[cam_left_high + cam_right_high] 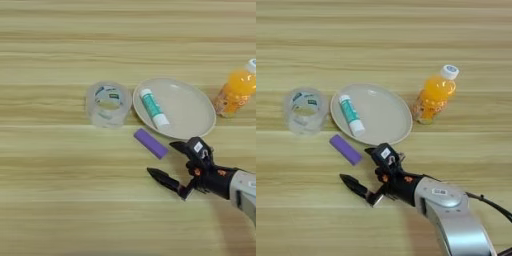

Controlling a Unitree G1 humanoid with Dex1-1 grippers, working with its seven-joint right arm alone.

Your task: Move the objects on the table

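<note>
Nearest the camera, the gripper (358,170) is seen low over the table (50,210) with its two black fingers spread wide and nothing held between them. Just beyond its upper finger lies the purple block (150,143), flat on the wood and close to the near rim of the plate (192,107). The block is judged light and stiff; being so thin, it would best be pinched across its short width, with the fingers brought down close to the wood. Further back, the glue stick (153,108) is lying on the plate, white with a teal band, its smooth round body likely to roll. To the left a roll of clear tape (108,103) is lying flat. Farthest right, the orange bottle (435,94) stands upright beside the plate, white-capped, probably heaviest and easily tipped.
</note>
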